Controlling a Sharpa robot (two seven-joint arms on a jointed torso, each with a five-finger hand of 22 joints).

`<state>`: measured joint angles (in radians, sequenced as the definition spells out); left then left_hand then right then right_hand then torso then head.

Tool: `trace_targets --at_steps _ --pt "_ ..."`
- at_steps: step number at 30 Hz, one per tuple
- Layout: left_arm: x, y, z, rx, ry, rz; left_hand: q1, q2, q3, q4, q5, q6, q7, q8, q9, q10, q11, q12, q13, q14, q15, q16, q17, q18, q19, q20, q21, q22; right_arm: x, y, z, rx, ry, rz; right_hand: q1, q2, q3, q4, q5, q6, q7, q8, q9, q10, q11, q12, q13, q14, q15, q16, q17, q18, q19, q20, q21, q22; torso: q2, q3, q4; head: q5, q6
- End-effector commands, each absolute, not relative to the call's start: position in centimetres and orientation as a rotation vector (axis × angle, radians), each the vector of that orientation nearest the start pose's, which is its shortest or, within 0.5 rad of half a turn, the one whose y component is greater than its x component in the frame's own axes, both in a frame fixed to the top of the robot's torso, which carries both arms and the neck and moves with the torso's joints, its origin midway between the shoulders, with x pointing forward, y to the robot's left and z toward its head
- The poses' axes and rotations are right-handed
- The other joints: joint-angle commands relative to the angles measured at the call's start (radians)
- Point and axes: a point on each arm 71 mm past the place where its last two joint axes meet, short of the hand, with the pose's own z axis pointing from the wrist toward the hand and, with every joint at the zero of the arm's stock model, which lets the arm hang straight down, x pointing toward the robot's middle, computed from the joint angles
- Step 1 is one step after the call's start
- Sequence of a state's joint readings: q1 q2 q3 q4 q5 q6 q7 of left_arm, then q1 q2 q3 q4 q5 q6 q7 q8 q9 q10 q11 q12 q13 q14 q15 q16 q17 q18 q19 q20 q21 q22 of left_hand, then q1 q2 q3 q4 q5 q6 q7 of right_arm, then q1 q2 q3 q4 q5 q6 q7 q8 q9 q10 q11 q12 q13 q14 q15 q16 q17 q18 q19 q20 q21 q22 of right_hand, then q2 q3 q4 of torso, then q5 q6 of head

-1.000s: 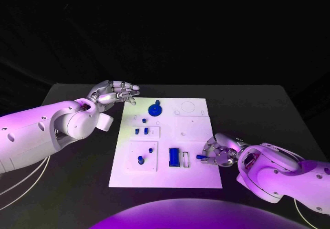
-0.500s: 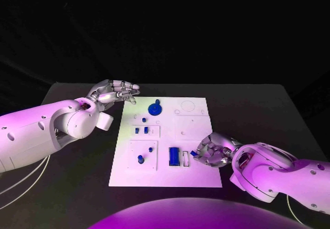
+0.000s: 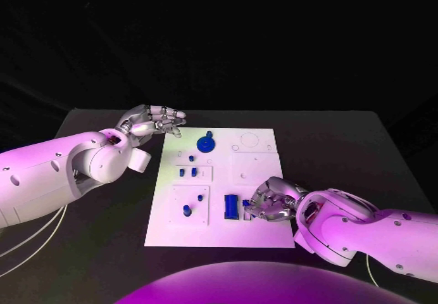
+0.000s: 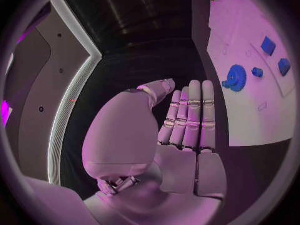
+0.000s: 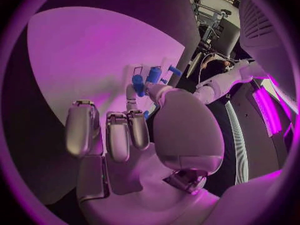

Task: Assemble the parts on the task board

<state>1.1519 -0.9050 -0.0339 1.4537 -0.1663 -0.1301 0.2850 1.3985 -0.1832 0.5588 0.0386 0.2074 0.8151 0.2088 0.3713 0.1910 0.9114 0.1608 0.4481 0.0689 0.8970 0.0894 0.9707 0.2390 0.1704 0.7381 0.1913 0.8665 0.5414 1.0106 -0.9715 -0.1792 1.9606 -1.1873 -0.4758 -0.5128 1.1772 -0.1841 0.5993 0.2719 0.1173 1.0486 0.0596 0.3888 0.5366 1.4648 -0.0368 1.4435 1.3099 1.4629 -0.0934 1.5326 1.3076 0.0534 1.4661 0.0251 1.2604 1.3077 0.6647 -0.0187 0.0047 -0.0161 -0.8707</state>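
The white task board (image 3: pixel 256 171) lies in the middle of the black table. My right hand (image 3: pixel 270 201) hovers low over the board's near right part and pinches a small blue piece (image 5: pixel 138 84) between thumb and a finger. The piece sits right beside the narrow slot (image 3: pixel 246 211) next to the upright blue block (image 3: pixel 231 207). My left hand (image 3: pixel 152 120) floats off the board's far left corner, fingers straight and side by side, holding nothing (image 4: pixel 187 120). A blue gear (image 3: pixel 207 145) stands at the board's far end.
Two small blue pieces (image 3: pixel 187 172) sit in the middle left panel, and two blue pegs (image 3: pixel 187 211) in the near left panel. The gear (image 4: pixel 235 78) is also seen from the left wrist. Black table surrounds the board on all sides.
My right hand has slid a little to the left over the board with the small blue piece, to the slot beside the blue block. The left hand has stayed put.
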Motion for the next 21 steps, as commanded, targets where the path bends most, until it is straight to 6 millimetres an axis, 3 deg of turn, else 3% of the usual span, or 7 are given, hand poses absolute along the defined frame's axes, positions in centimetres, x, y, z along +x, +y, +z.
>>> trace_targets --at_steps 1,21 --pt "48.6 24.71 -20.73 -1.011 1.639 -1.494 -0.007 0.006 -0.002 0.0 0.003 -0.006 0.016 -0.001 -0.001 -0.008 0.0 0.004 0.001 -0.007 0.003 -0.002 -0.002 0.012 0.008 0.001 -0.007 -0.001 33.14 -16.62 -27.71 0.36 2.158 0.67 -0.025 0.002 0.0 0.01 -0.003 0.034 -0.022 0.021 0.087 0.07 0.003 0.006 0.194 0.092 0.002 0.007 0.182 0.002 0.019 -0.004 0.008 0.19 0.0 -0.0002 0.0005 0.001 -0.001" --pt "48.54 24.84 -20.71 -1.007 1.642 -1.489 -0.007 0.007 -0.002 0.0 0.002 -0.006 0.016 -0.001 -0.002 -0.009 0.0 0.004 0.001 -0.007 0.004 -0.002 -0.002 0.012 0.008 0.001 -0.007 -0.001 33.45 -16.89 -28.34 0.33 2.169 0.621 -0.055 0.007 0.003 0.009 -0.003 0.048 -0.029 0.032 0.092 0.076 -0.002 0.024 0.205 0.093 -0.001 0.009 0.188 0.001 0.021 -0.007 0.014 0.192 0.0 0.0003 -0.0004 0.003 0.0"
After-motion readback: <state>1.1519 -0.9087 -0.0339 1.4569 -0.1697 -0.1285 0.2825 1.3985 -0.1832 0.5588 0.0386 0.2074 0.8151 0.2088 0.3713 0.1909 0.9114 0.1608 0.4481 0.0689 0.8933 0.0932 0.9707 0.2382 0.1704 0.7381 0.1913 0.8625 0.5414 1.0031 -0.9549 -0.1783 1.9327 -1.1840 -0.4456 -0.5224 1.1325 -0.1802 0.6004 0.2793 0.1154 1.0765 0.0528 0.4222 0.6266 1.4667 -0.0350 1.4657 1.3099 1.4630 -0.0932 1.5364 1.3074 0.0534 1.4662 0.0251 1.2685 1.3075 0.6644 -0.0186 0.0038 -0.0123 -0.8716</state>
